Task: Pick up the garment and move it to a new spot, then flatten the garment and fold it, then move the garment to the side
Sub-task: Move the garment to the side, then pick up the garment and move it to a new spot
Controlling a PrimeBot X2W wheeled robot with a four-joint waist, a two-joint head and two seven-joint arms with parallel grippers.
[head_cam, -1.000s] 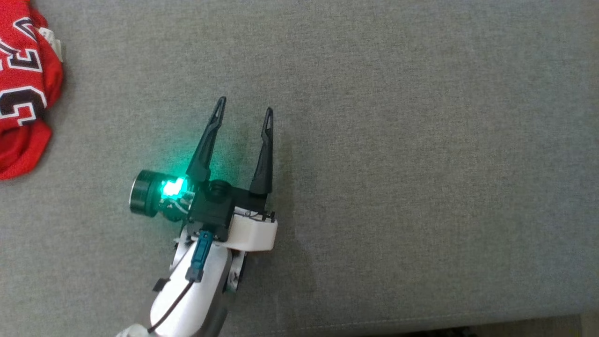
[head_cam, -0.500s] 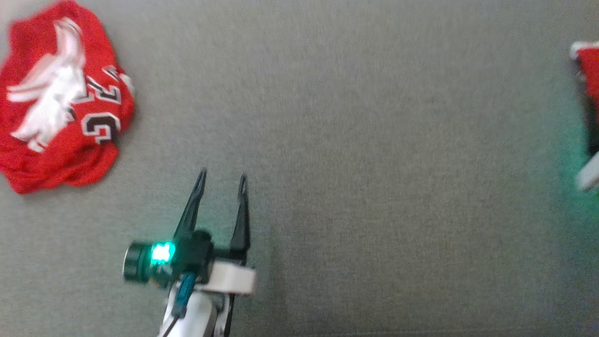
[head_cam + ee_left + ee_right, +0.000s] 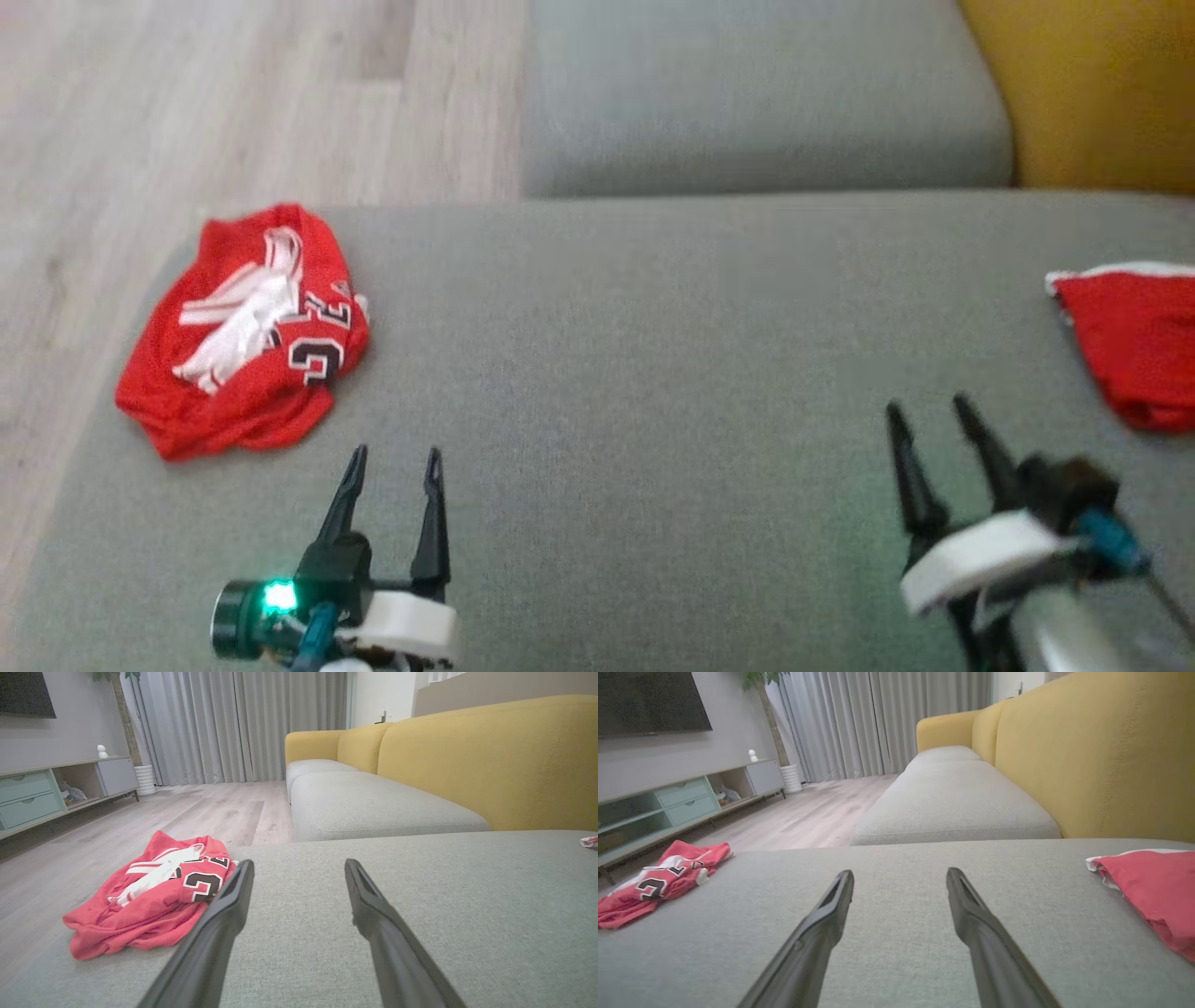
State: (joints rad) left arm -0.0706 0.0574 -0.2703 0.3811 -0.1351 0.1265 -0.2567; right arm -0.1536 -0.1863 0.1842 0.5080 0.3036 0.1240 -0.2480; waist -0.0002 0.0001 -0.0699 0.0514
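Sofa seat [image 3: 653, 392], right end effector [image 3: 927, 403] now apparently clear of garment [image 3: 1134, 341]

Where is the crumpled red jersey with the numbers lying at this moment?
In the head view the red jersey lies at the left end of the grey cushion, beside the wooden floor, just ahead and left of the open left gripper.

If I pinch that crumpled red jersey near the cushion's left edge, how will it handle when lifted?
The red jersey lies in soft, bunched folds, so it is probably floppy and would hang and unfurl from one pinch. It looks thin, so likely light. Its layers overlap, so the left gripper may catch several at once.
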